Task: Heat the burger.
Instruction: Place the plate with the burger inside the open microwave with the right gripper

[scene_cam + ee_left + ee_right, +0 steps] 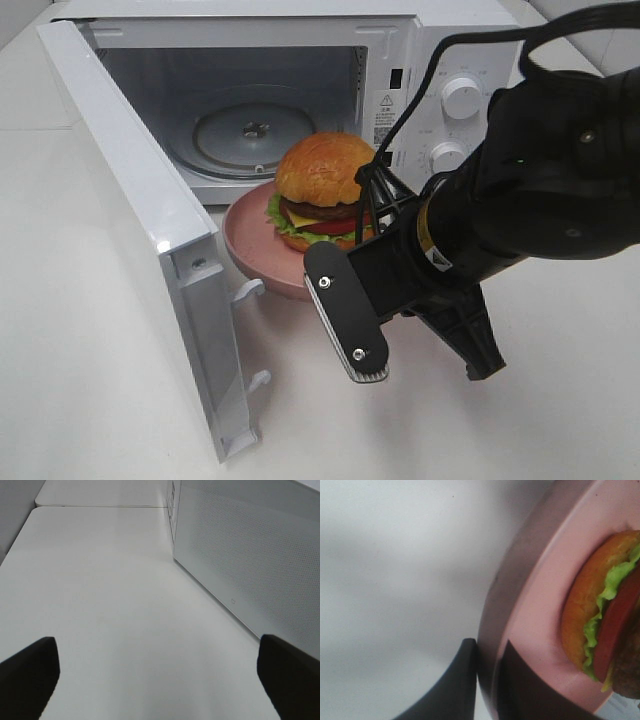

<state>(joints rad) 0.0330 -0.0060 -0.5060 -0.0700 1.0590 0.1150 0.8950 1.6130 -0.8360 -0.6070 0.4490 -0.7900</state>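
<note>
Your right end effector (487, 656) was clamped on the rim of the pink plate (540, 595).
The burger (322, 190) sat just beyond that grip, cut off in the wrist view; your left end effector (157, 652) stood wide open, empty.

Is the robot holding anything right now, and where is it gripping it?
The right gripper pinches the rim of the pink plate carrying the burger. The left gripper is open and holds nothing.
</note>
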